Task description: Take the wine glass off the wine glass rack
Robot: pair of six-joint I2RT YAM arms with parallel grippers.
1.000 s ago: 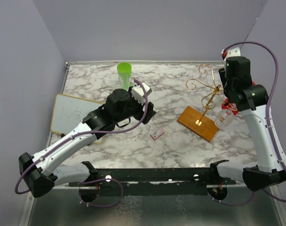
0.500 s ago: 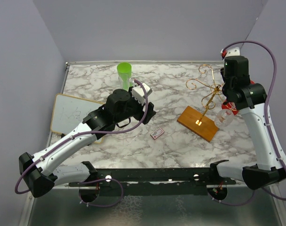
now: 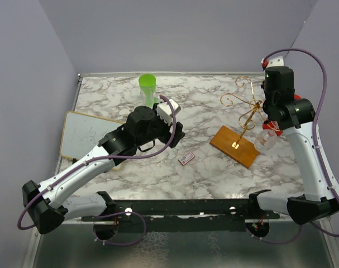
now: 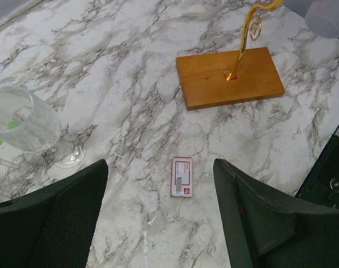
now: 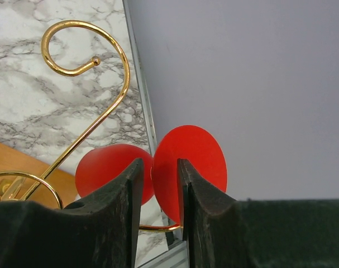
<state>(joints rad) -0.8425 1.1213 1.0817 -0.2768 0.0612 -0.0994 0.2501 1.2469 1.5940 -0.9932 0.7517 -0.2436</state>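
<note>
The wine glass rack [image 3: 244,114] is gold wire on a wooden base [image 3: 234,146], also seen in the left wrist view [image 4: 229,77]. A wine glass hangs upside down from its right arm, red bowl [image 3: 265,139] low and red foot [image 5: 194,162] on the wire. My right gripper [image 5: 159,163] is at that foot. Its jaws stand narrowly apart with the red disc between them, a sliver of gap at the left finger. The stem is hidden. A gold scroll [image 5: 102,120] curls to the left. My left gripper [image 4: 159,167] hangs open over the table, holding nothing.
A small red and white card [image 4: 181,176] lies under the left gripper. A clear glass [image 4: 24,128] stands beside a green cup [image 3: 147,86] at the back. A whiteboard [image 3: 82,134] lies at the left edge. A second red rounded shape [image 5: 105,167] shows behind the right gripper's left finger.
The right gripper's jaws have drawn closer together around the red foot. The right wrist has shifted only slightly. The left arm has not moved.
</note>
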